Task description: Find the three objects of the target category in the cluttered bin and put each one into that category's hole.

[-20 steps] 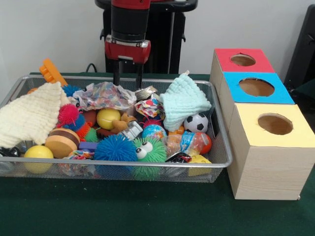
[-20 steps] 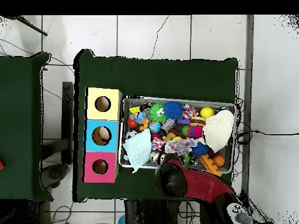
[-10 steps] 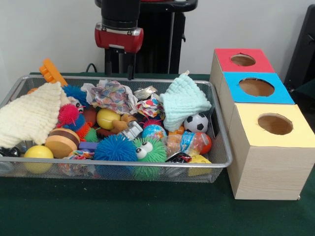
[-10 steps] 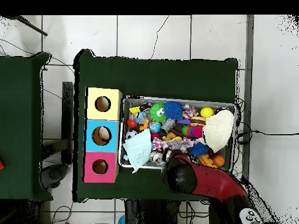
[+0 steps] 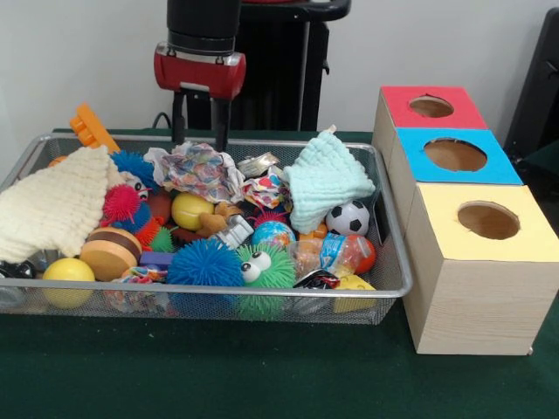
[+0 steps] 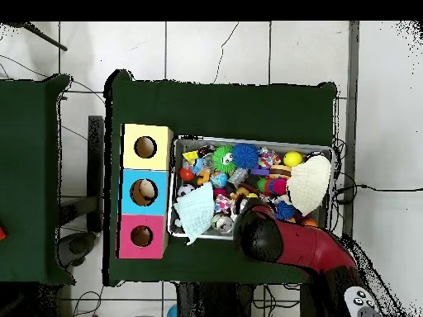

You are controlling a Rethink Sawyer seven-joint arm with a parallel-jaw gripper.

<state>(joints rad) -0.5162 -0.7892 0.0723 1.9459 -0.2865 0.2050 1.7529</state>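
Observation:
My gripper (image 5: pixel 199 145) hangs open over the back of the wire bin (image 5: pixel 218 289), just above a crumpled multi-coloured cloth (image 5: pixel 199 169), with nothing between its fingers. A mint cloth (image 5: pixel 325 180) lies at the bin's back right and a cream cloth (image 5: pixel 52 206) at its left. Among the toys are a small football (image 5: pixel 348 218), two yellow balls (image 5: pixel 190 209) (image 5: pixel 68 271), a blue spiky ball (image 5: pixel 203 262) and a green spiky ball with eyes (image 5: pixel 262 267). In the overhead view the arm (image 6: pixel 263 237) covers the gripper and part of the bin (image 6: pixel 253 140).
Three wooden boxes stand in a row beside the bin, each with a round hole: red (image 5: pixel 431 106), blue (image 5: pixel 455 154) and yellow (image 5: pixel 488 220). From overhead they are the yellow box (image 6: pixel 146 147), blue box (image 6: pixel 144 192) and red box (image 6: pixel 141 236). An orange toy (image 5: pixel 90 127) leans at the bin's back left corner.
The gripper has lifted off the multi-coloured cloth and moved to the picture's left in the front view. The cloth now sits bunched up higher. It holds nothing.

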